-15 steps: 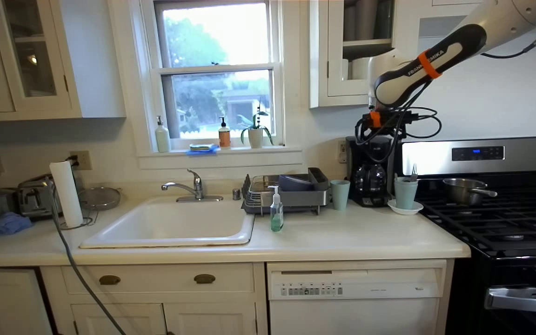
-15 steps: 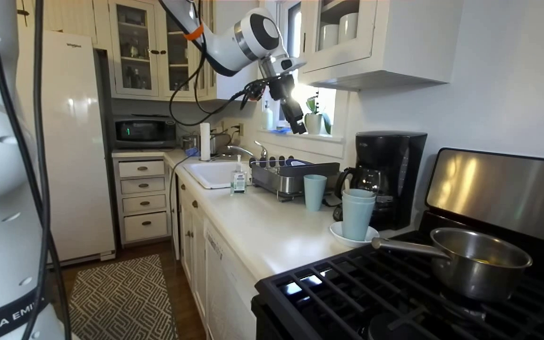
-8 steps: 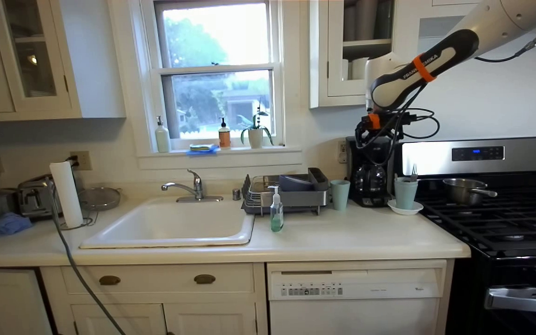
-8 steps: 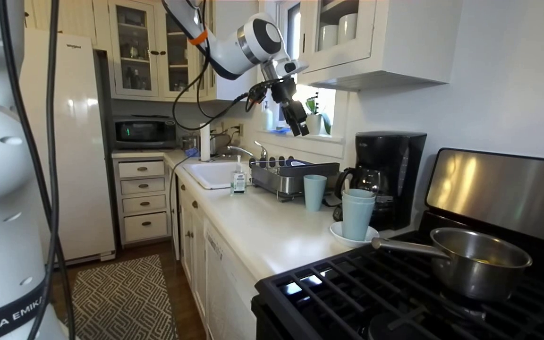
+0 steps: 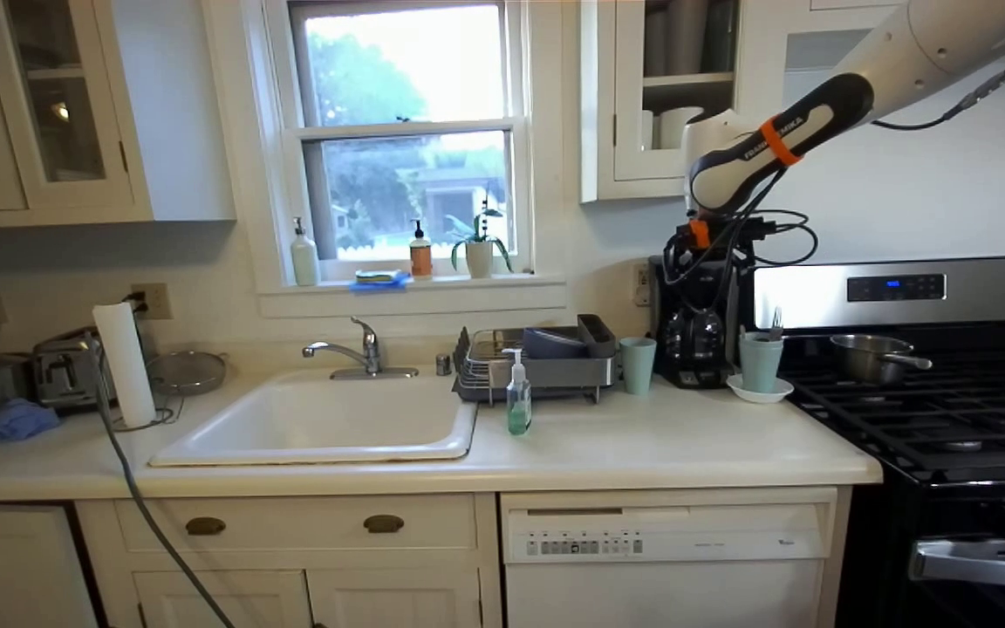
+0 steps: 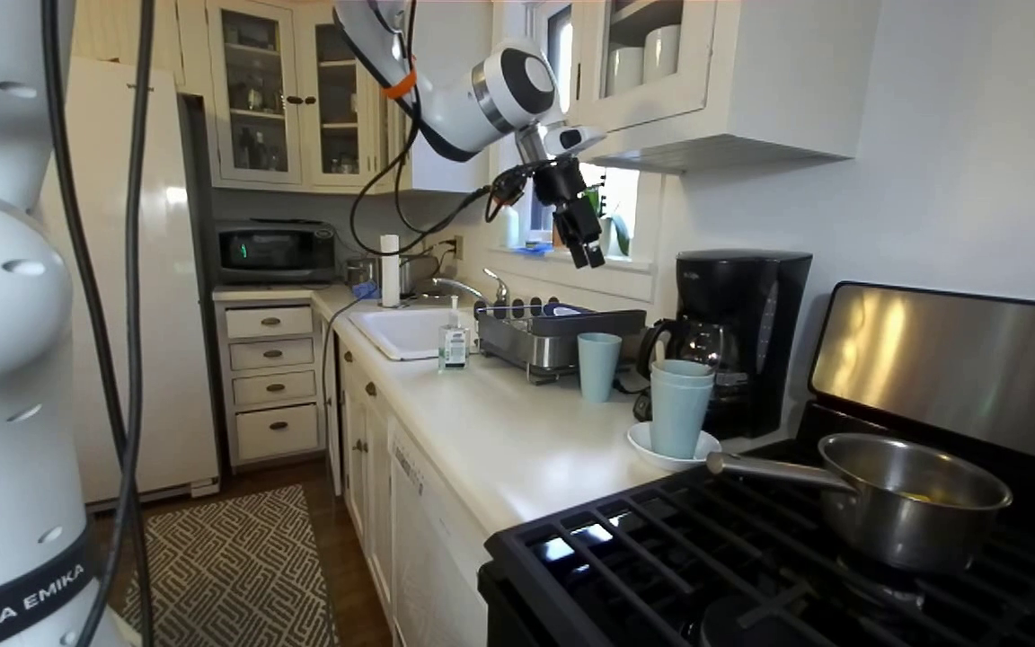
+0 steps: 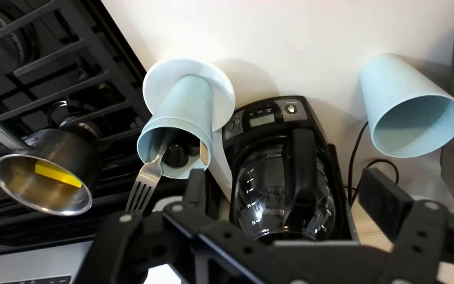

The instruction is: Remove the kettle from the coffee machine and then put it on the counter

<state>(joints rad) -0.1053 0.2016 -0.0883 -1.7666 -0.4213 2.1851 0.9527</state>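
Glass coffee carafe [image 6: 715,346] stands inside the drip coffee maker [image 6: 747,279] on the pale countertop [image 6: 482,413] in both exterior views. Wrist view: the claw [image 7: 290,195] is spread wide, the carafe's black handle [image 7: 305,165] appearing between its fingertips [image 7: 384,203].

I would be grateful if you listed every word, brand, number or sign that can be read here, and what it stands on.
"ANKA EMIKA": dark lower arm band, cut off at the picture's left edge.
"FRAN" and "EMIKA": arm link, on either side of an orange band.
Too small or blurred: markings on the coffee machine, dishwasher panel, soap bottle, stove display and microwave.
Fridge badge: partly hidden, unreadable.
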